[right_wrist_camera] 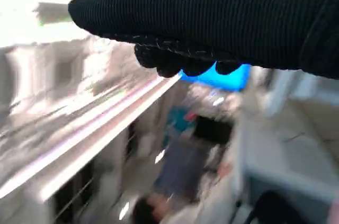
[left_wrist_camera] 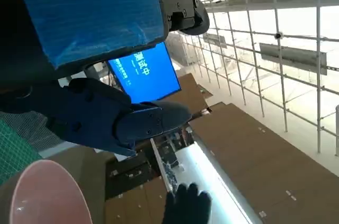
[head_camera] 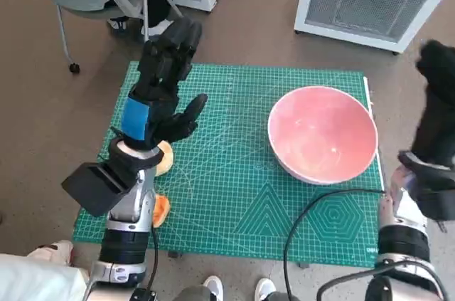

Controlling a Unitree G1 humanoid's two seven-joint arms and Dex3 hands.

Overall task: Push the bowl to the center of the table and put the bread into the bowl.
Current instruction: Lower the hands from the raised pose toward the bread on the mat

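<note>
Both hands are raised, fingers apart and holding nothing: left hand above the bread, right hand beside the pink bowl.

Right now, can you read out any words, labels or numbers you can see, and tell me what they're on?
White characters on the blue screen in the left wrist view: too small and tilted to read.
Fine printed markings on the green cutting mat: too small to read.
Nothing readable on the pink bowl.

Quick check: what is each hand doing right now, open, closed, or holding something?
Left hand: open, raised, holding nothing.
Right hand: raised beside the bowl; fingers' state cannot be told.
</note>
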